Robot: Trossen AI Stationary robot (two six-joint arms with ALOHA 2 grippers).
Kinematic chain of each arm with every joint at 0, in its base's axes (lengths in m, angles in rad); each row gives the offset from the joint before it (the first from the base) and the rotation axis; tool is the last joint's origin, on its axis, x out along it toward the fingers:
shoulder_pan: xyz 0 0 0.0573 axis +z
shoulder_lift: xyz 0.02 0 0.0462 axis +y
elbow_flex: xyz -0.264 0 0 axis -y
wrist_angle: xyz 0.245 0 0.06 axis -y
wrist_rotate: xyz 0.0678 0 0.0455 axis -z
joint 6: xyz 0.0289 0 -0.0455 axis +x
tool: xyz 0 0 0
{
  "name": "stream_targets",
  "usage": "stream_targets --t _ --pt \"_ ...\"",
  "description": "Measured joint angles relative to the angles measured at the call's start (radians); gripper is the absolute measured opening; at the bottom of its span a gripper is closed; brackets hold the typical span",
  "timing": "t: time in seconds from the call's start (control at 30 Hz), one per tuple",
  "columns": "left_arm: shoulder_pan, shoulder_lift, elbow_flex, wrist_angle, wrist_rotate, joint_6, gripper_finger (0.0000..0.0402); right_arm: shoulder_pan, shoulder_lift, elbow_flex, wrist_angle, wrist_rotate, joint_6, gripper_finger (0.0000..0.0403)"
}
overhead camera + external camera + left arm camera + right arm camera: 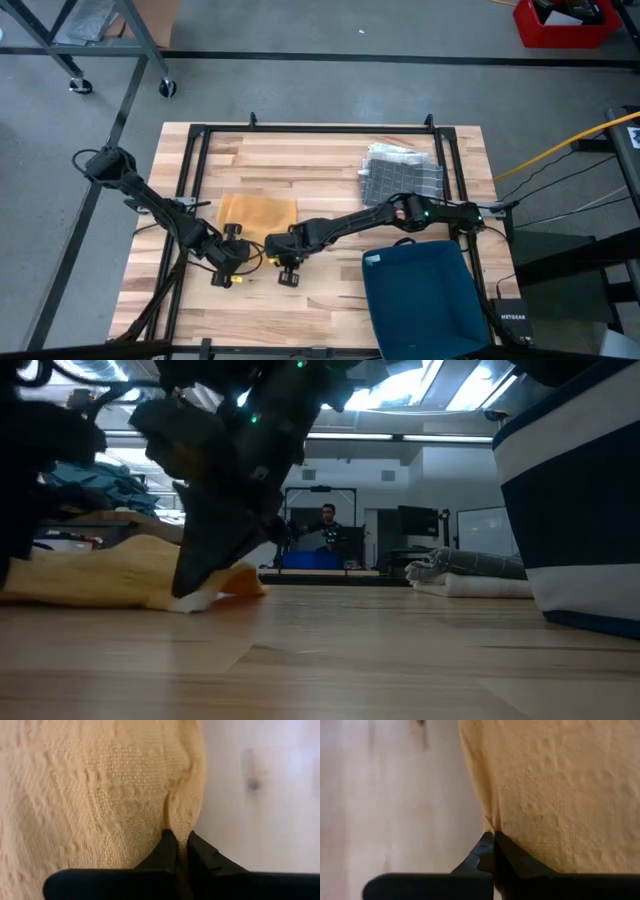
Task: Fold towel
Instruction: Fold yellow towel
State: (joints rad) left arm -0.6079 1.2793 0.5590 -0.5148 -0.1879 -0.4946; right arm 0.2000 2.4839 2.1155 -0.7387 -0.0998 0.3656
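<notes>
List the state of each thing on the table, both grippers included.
yellow towel: flat on the table, near edge pinched at two corners.
left gripper: shut on the towel's edge.
right gripper: shut on the towel's edge.
grey towel: folded, lying apart.
blue bin: upright on the table.

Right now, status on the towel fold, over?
Left claw and right claw each shut on a near corner of the yellow towel. Towel flat on table. Nothing obstructing.

1. A yellow towel (110,572) lies on the wooden desk (330,660).
2. A dark claw (196,588) comes from above and pinches the towel's corner.
3. A dark blue bin (580,510) stands at the right.
4. A folded grey towel (470,574) lies far behind.
</notes>
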Motion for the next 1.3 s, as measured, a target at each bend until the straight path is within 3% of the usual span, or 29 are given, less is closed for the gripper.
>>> stream_targets --t 0.27,0.53,0.7,0.93,1.03,1.17,1.3 --pt "-0.045 -0.001 0.111 0.004 0.250 -0.004 0.0011 0.048 -0.083 0.000 -0.045 -0.079 0.002 0.0003" --pt "-0.069 -0.002 0.252 -0.054 0.304 0.083 0.0007 0.099 -0.177 0.000 -0.042 -0.031 0.004 0.0002" --pt "-0.064 -0.003 0.352 -0.230 0.189 0.128 0.0013 0.092 -0.197 0.001 -0.027 0.064 0.004 0.0002" --pt "-0.059 -0.003 0.419 -0.486 -0.150 0.068 0.0013 0.072 -0.203 0.001 -0.033 0.143 0.003 0.0002" --pt "-0.048 -0.003 0.419 -0.540 -0.248 0.004 0.0019 0.060 -0.204 0.001 -0.045 0.166 0.003 0.0002" --pt "-0.034 -0.003 0.419 -0.569 -0.273 -0.049 0.0013 0.054 -0.205 0.001 -0.055 0.163 0.003 0.0002" --pt "-0.035 -0.003 0.419 -0.559 -0.176 -0.024 0.0006 0.058 -0.209 0.008 -0.063 0.099 -0.004 0.0002"
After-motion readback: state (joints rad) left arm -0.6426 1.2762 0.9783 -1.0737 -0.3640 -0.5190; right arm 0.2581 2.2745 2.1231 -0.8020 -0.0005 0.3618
